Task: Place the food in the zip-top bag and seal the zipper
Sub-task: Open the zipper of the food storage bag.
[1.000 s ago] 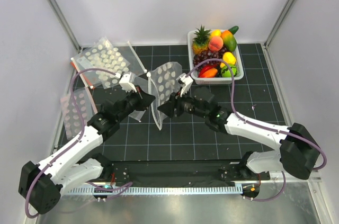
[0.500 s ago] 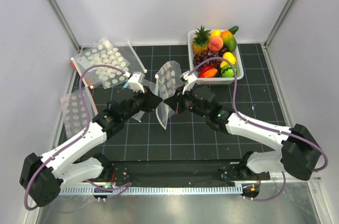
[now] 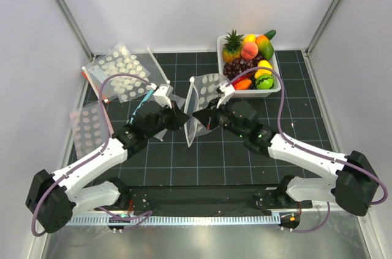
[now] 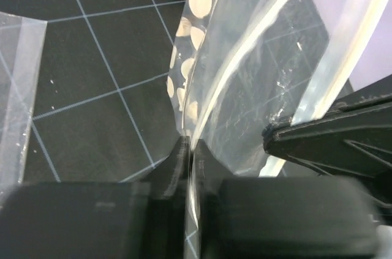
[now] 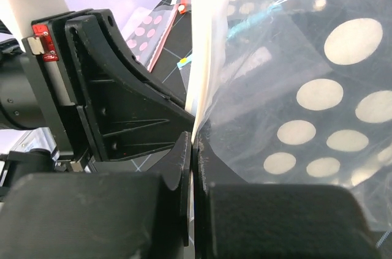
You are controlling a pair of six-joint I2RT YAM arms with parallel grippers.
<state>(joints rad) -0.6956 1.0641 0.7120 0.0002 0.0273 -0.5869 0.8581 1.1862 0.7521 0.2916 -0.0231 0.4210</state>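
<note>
The zip-top bag (image 3: pixel 207 90), clear with white dots, hangs upright off the mat between my two grippers. Its white zipper strip (image 3: pixel 190 103) runs down its left edge. My left gripper (image 3: pixel 184 118) is shut on the bag's edge, seen up close in the left wrist view (image 4: pixel 190 149). My right gripper (image 3: pixel 196 114) is shut on the white strip from the other side, seen in the right wrist view (image 5: pixel 193 142). The two sets of fingertips almost touch. The food (image 3: pixel 248 63), a pile of toy fruits with grapes, a pineapple and a green piece, lies in the white basket (image 3: pixel 222 84) just right of the bag.
Two flat dotted sheets lie at the left, one far (image 3: pixel 119 69) and one near the wall (image 3: pixel 89 125). A plain clear bag with a blue strip (image 3: pixel 142 103) lies under the left arm. Metal frame posts stand at the back corners.
Both grippers have moved a little right with the bag, bringing it closer to the basket. The bag has turned so its dotted face shows wider.
</note>
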